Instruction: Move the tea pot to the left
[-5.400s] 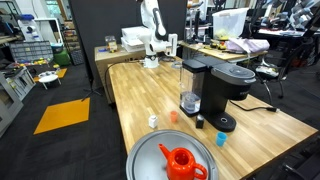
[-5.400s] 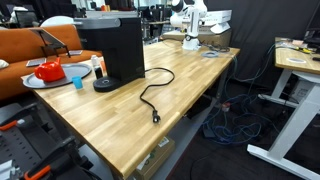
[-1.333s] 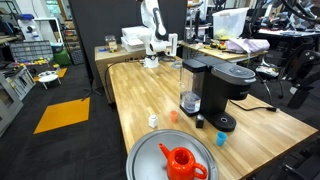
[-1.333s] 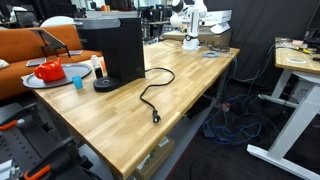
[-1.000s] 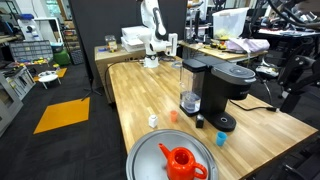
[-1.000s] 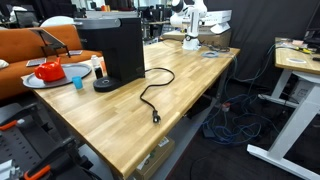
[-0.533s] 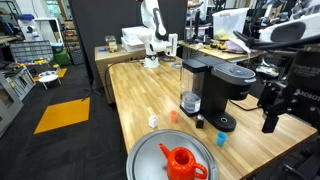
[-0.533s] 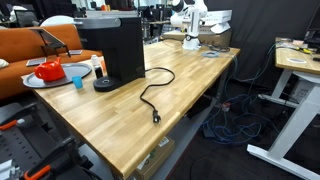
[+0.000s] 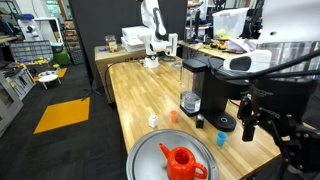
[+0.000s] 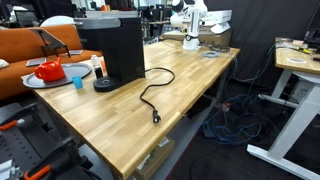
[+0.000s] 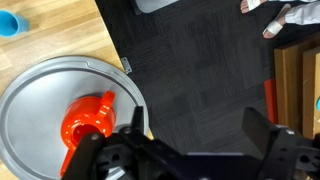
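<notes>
- The tea pot [image 9: 181, 163] – glossy red-orange, lid off – stands upright on a round silver tray [image 9: 145, 155] at the near end of the wooden surface [image 9: 135, 90].
- In an exterior view the same tea pot [image 10: 50, 70] sits at the far left. It is on the tray [image 10: 30, 83], to the left of the black coffee machine [image 10: 115, 45].
- The gripper [image 9: 248, 122] hangs in from the right, in front of the coffee machine [image 9: 225, 85] and well apart from the tea pot.
- In the wrist view the gripper [image 11: 180, 150] fills the bottom edge. Its fingers [image 11: 268, 140] are spread wide and hold nothing – only dark carpet [image 11: 190, 60] shows between them.
- From the wrist, the tea pot [image 11: 88, 120] lies at lower left on the tray [image 11: 40, 90]. The left finger partly covers it in the picture, but they do not touch.
- A small blue cup [image 9: 221, 139] stands on the surface between the tray and the coffee machine. It shows again beside the tray [image 10: 77, 81] and in the wrist view's top left corner [image 11: 8, 22].
- A tiny orange cup [image 9: 172, 116] stands further back on the wood, near the machine's base.
- A black cable [image 10: 150, 97] runs from the machine across the surface [image 10: 170, 110] in a loose curve.
</notes>
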Controlling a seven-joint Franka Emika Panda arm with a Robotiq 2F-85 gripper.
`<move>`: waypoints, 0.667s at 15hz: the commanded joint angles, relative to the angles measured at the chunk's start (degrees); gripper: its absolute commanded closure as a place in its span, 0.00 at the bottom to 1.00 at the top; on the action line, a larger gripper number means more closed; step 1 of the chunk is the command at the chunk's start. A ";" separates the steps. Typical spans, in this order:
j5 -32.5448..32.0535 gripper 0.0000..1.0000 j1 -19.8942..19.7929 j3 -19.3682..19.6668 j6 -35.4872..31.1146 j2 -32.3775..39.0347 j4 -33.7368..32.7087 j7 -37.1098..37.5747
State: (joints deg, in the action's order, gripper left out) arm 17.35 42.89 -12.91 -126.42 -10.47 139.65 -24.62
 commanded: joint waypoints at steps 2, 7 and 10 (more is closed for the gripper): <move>0.46 0.00 -2.32 -2.23 0.27 0.76 -0.93 -0.32; 0.47 0.00 -2.31 -2.33 0.27 0.76 -0.98 -0.31; 0.76 0.00 -3.30 -2.75 0.45 3.24 -2.11 0.81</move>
State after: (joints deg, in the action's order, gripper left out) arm 17.43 41.95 -13.76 -126.34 -9.43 138.83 -24.44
